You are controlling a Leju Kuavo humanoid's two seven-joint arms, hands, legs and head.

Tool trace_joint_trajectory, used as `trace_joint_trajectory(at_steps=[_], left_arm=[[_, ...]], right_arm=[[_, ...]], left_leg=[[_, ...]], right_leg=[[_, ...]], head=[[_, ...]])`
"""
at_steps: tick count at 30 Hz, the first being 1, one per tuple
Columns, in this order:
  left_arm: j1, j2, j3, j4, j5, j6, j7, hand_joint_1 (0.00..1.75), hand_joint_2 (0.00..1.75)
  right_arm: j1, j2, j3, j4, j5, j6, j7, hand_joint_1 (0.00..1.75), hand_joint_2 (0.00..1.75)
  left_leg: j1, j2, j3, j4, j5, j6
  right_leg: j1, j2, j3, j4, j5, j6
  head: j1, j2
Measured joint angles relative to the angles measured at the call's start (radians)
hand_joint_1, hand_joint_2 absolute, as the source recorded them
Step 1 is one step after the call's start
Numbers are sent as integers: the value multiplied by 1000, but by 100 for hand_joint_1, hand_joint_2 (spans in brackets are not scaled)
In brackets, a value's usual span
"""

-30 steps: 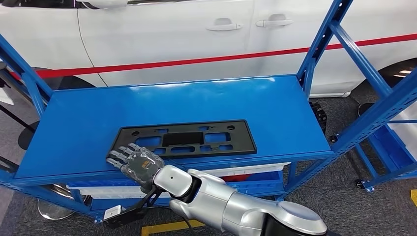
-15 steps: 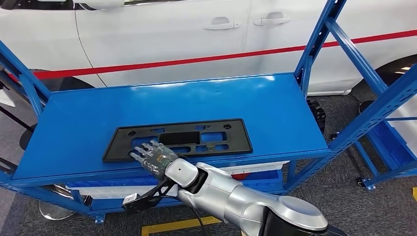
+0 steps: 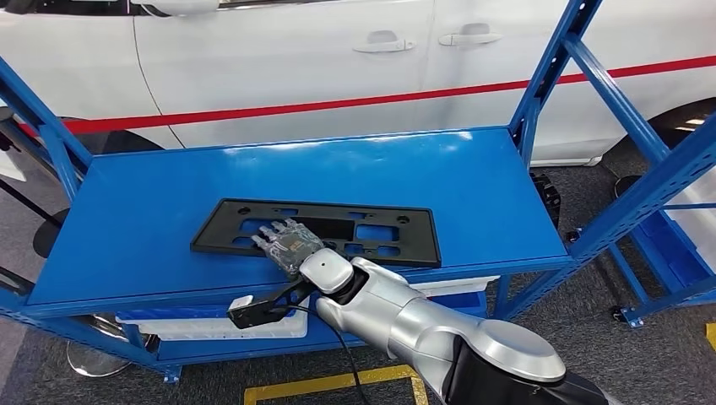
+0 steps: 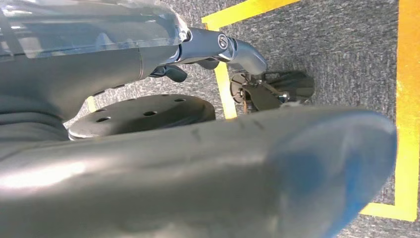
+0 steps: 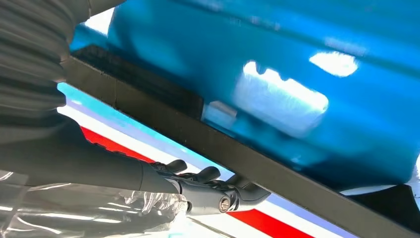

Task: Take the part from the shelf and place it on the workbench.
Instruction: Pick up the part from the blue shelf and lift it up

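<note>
Moved: right hand (image 3: 290,243) slid from the part's left end to its middle; the part turned slightly.
Right hand: fingers spread, resting flat on the black part (image 3: 318,231).
Part: lay flat on the blue shelf (image 3: 143,211), toward its 6 o'clock edge.
Behind: white car (image 3: 279,59) at 12 o'clock.

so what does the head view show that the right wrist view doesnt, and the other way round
Head view alone: the whole black part with its cut-outs, lying flat on the blue shelf, the right hand resting on its near edge, and the white car behind. Right wrist view alone: dark fingers curled over the part's edge, seen from the side. Both share the part, the shelf and the right hand.
</note>
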Motion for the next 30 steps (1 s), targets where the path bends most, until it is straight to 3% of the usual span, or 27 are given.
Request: trace_joint_trajectory(at_steps=[2, 4, 5, 6, 7, 8, 9, 11, 12, 16, 18, 20, 21, 22, 23, 26, 27, 30], left_arm=[[-1, 0, -1, 0, -2, -1, 1, 0, 0], [-2, 0, -1, 0, -3, -1, 1, 0, 0], [-2, 0, -1, 0, -4, -1, 1, 0, 0], [-1, 0, -1, 0, -4, -1, 1, 0, 0], [-1, 0, -1, 0, -6, -1, 1, 0, 0], [0, 0, -1, 0, -7, -1, 1, 0, 0], [0, -1, -2, 0, -10, -2, 1, 0, 0], [-1, -2, -3, 0, -16, -4, 1, 0, 0], [-1, -2, -4, 0, -18, -4, 1, 0, 0], [-2, -4, -12, 0, -24, -9, 1, 0, 0], [-3, -5, -16, 0, -27, -10, 1, 0, 0], [-3, -5, -18, 0, -28, -12, 1, 0, 0], [-3, -5, -18, 0, -29, -13, 1, 0, 0], [-3, -5, -19, 0, -29, -14, 1, 0, 0], [-3, -5, -19, 0, -29, -14, 1, 0, 0], [-6, -5, -20, 1, -29, -16, 1, 0, 0], [-7, -5, -20, 1, -28, -16, 1, 0, 0], [-7, -5, -19, 1, -23, -18, -1, 0, 0]], right_arm=[[-12, 0, -6, 16, -4, 0, 2, 0, 175], [-18, -1, -11, 30, -5, 0, 2, 0, 175], [-18, -2, -12, 36, -5, 1, 2, 0, 175], [-18, -3, -12, 41, -5, 2, 2, 0, 175], [-18, -3, -12, 44, -5, 5, 3, 0, 175], [-20, -3, -12, 47, -5, 8, 3, 0, 175], [-23, -3, -13, 49, -5, 10, 4, 0, 175], [-30, -3, -14, 54, -5, 13, 9, 0, 175], [-33, -3, -14, 58, -5, 15, 12, 0, 175], [-51, -2, -16, 71, -4, 26, 20, 0, 175], [-59, -2, -17, 74, -3, 29, 20, 0, 175], [-61, -1, -17, 77, -4, 30, 19, 0, 175], [-60, -1, -17, 79, -4, 30, 19, 0, 175], [-60, -1, -17, 80, -4, 31, 18, 0, 175], [-61, -1, -17, 81, -4, 32, 16, 0, 175], [-67, -1, -17, 82, -4, 36, 8, 0, 175], [-69, -1, -17, 82, -4, 38, 5, 0, 175], [-72, 0, -17, 81, -7, 46, 2, 0, 175]], left_leg=[[3, 1, 2, -8, 7, 13], [2, 3, 0, -9, 9, 18], [2, 3, -1, -9, 10, 20], [1, 3, -1, -8, 10, 20], [1, 3, -2, -7, 10, 20], [0, 2, -1, -7, 9, 19], [0, 1, -1, -5, 8, 18], [-4, 0, -3, -1, 6, 12], [-6, 0, -5, 1, 5, 8], [-4, 1, -12, 12, -6, -14], [-1, 1, -48, 92, -55, -23], [2, 1, -109, 225, -115, -31], [2, 1, -131, 272, -128, -34], [3, 2, -137, 283, -121, -35], [3, 2, -123, 252, -95, -36], [3, 2, -29, 57, -7, -29], [2, 2, -13, 22, 1, -23], [-1, 0, -9, 6, 1, -6]], right_leg=[[-1, 0, -23, 51, -36, 9], [-3, 0, -80, 174, -100, 14], [-4, 0, -108, 235, -123, 15], [-4, 0, -124, 267, -128, 15], [-4, 0, -122, 264, -114, 13], [-4, 0, -99, 221, -85, 10], [-4, 0, -65, 154, -50, 5], [0, -1, -7, 35, -9, -4], [3, 0, 6, 6, -4, -7], [0, 2, 7, -12, 3, -22], [-4, 0, 10, -17, 6, -30], [-4, 0, 9, -17, 6, -34], [-3, 0, 9, -16, 5, -34], [-4, 0, 9, -14, 4, -34], [-4, 1, 9, -13, 3, -33], [-2, 3, 10, -4, -4, -24], [0, 4, 8, -3, -5, -20], [1, 3, 5, -2, -6, -6]], head=[[1, 0], [1, 0], [1, 0], [1, 0], [1, 0], [1, 0], [1, 0], [1, 0], [1, 0], [0, 0], [-2, 0], [-3, 0], [-3, 0], [-3, 0], [-3, 0], [-3, 0], [-2, 0], [-1, 0]])
